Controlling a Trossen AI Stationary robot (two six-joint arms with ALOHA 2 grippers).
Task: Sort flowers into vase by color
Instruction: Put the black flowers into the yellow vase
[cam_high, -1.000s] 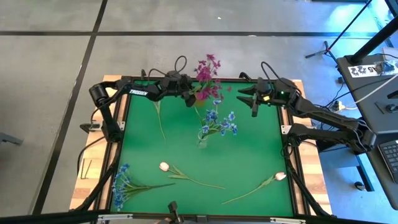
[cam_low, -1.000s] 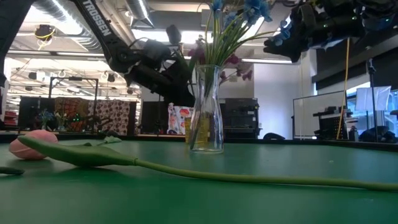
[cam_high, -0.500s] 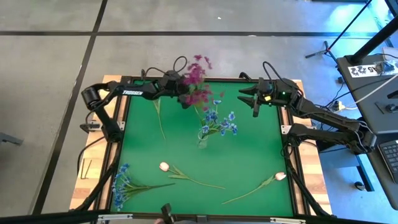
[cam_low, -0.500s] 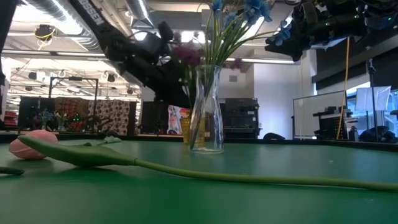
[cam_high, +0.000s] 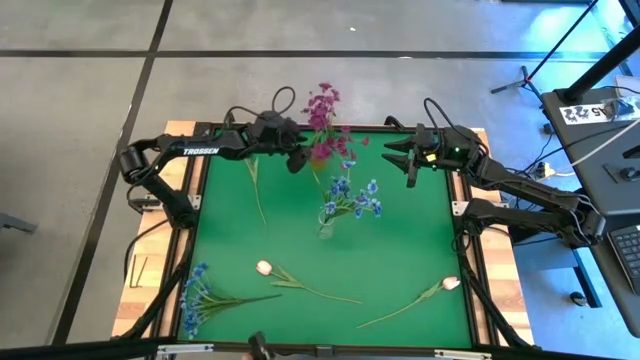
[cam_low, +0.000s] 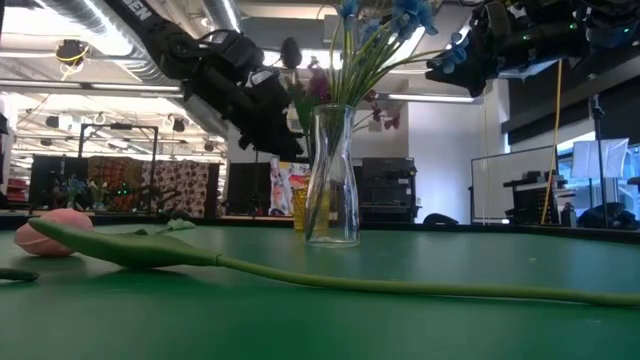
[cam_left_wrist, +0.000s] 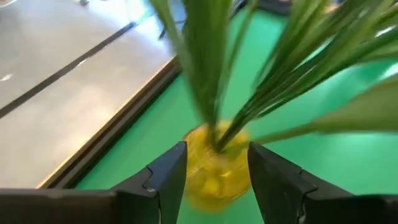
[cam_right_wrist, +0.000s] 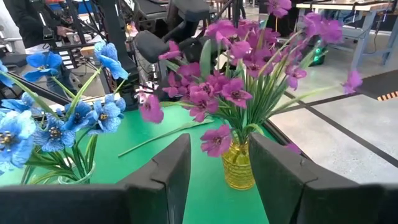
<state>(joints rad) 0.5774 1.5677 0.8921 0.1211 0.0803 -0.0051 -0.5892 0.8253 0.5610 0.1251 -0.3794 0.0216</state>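
Note:
A magenta-purple spray (cam_high: 323, 118) (cam_right_wrist: 242, 81) stands by its stems in a small yellow vase (cam_right_wrist: 238, 165) (cam_left_wrist: 214, 168) near the table's far edge. My left gripper (cam_high: 297, 162) (cam_left_wrist: 217, 180) hovers just left of it, raised and open. The yellow vase shows through the gap between its fingers, and I see no touch. A clear glass vase (cam_low: 332, 180) (cam_high: 327, 230) at mid-table holds blue sprays (cam_high: 352, 196). My right gripper (cam_high: 400, 162) (cam_right_wrist: 217, 180) hangs open at the far right, held high, with nothing between its fingers.
Loose flowers lie flat on the green mat: a thin stem (cam_high: 256, 185) at the far left, a blue spray (cam_high: 200, 292) at the near left corner, and two white-pink tulips (cam_high: 264, 267) (cam_high: 450, 283) near the front edge. A raised black frame (cam_high: 195, 215) borders the mat.
My left gripper has risen and drawn back toward the table's left edge, away from the magenta-purple spray. The spray swayed left with it for a moment and now stands by itself again in the yellow vase.

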